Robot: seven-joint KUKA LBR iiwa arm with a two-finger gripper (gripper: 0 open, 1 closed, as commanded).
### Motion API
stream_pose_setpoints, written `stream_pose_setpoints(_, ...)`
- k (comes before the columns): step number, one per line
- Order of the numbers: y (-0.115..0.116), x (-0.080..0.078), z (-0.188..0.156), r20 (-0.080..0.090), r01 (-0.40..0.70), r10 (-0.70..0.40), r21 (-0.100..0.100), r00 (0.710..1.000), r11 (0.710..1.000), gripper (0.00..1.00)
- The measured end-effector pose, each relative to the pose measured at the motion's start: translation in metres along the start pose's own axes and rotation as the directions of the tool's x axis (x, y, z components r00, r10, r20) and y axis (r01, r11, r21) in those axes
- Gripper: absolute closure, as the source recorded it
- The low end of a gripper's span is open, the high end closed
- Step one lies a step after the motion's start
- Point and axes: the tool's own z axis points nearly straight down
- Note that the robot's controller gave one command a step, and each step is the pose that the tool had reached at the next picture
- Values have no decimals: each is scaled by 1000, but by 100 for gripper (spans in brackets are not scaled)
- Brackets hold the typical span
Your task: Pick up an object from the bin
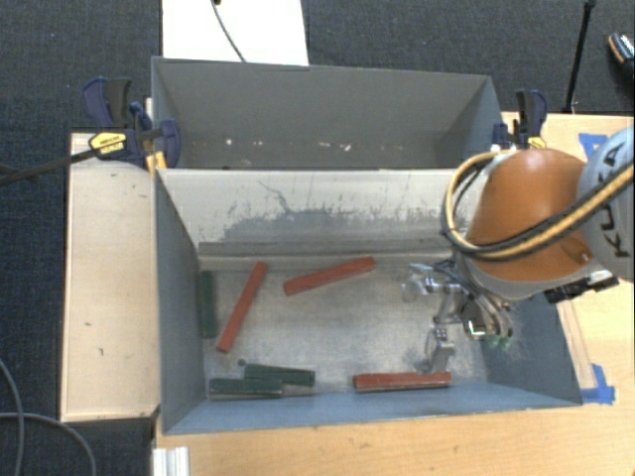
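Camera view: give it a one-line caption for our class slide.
Gripper over the right end of a red stick at the bin front wall; other sticks scattered left.

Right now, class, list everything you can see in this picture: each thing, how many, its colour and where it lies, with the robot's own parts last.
red sticks: 3, red; one mid-bin towards the back, one slanted at the left, one along the front wall at the right
green sticks: 3, dark green; one by the left wall, two at the front left
bin: 1, grey; holds the sticks
gripper: 1, metal; over the front red stick
arm: 1, orange cover; right
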Motion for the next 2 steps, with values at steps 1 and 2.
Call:
stream_pose_setpoints(1,26,-2,109,24,321,-321,6,947,947,0)
stream_pose_setpoints(2,43,3,80,12,183,-183,1,983,983,0)
